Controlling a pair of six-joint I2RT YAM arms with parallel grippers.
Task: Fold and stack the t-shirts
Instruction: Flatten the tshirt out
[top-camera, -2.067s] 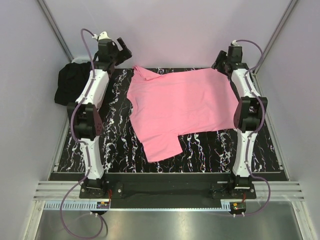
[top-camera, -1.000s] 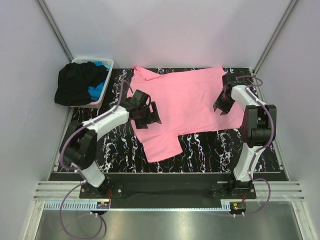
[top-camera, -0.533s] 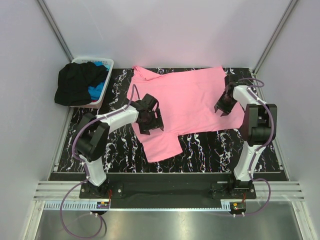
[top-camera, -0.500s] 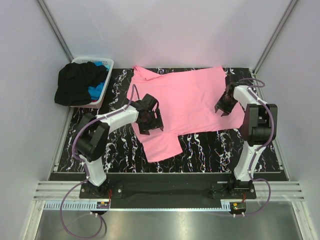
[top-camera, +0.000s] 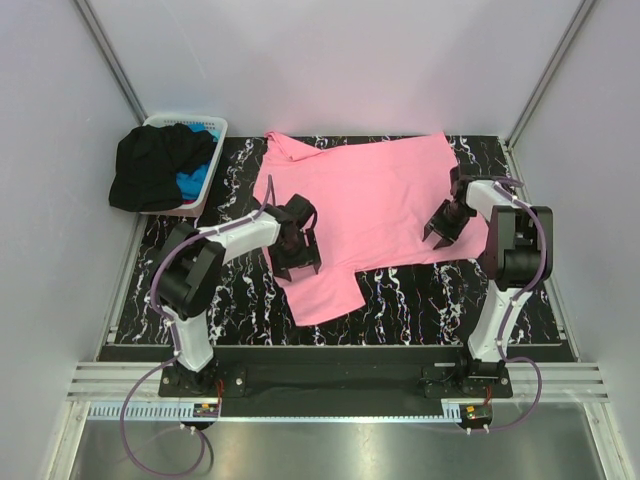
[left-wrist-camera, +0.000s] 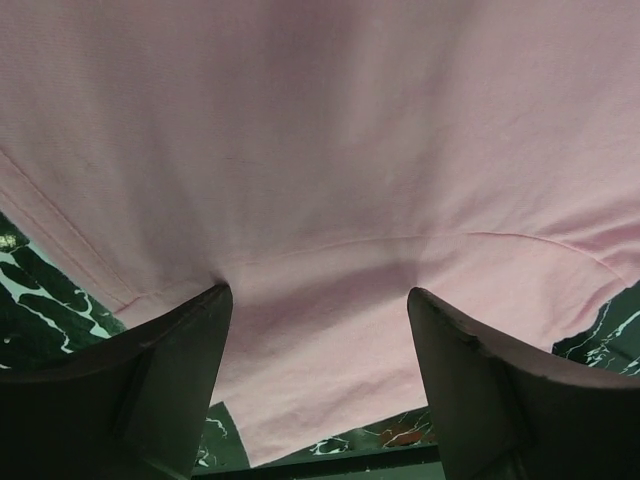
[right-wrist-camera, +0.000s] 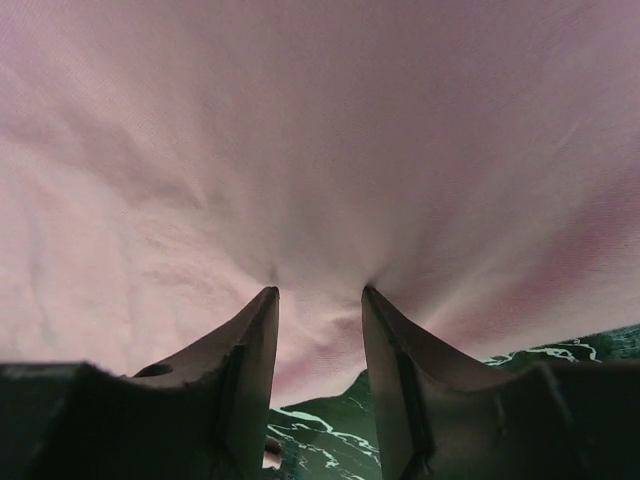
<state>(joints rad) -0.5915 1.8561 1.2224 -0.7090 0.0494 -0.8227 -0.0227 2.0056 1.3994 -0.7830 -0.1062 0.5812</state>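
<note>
A bright pink t-shirt (top-camera: 370, 200) lies spread flat on the table, one sleeve reaching toward the near edge. My left gripper (top-camera: 298, 255) is open over the shirt's left side where that sleeve meets the body. In the left wrist view its fingertips press on the pink cloth (left-wrist-camera: 320, 150), either side of the gripper's middle (left-wrist-camera: 317, 292). My right gripper (top-camera: 438, 232) is open near the shirt's right lower edge. Its tips dent the cloth (right-wrist-camera: 300, 130) around its middle (right-wrist-camera: 319, 291), with nothing pinched. A black t-shirt (top-camera: 150, 170) and a blue one (top-camera: 190, 183) are heaped at the back left.
A white slotted basket (top-camera: 215, 128) at the back left corner holds the black and blue shirts; the black one spills over its left side. Black marbled table surface (top-camera: 430, 300) shows bare along the near edge and beside the shirt. Grey walls close in on three sides.
Both arms swung down from the back of the table onto the pink shirt. In the last second each gripper slid a little toward the near edge. The shirt has hardly shifted.
</note>
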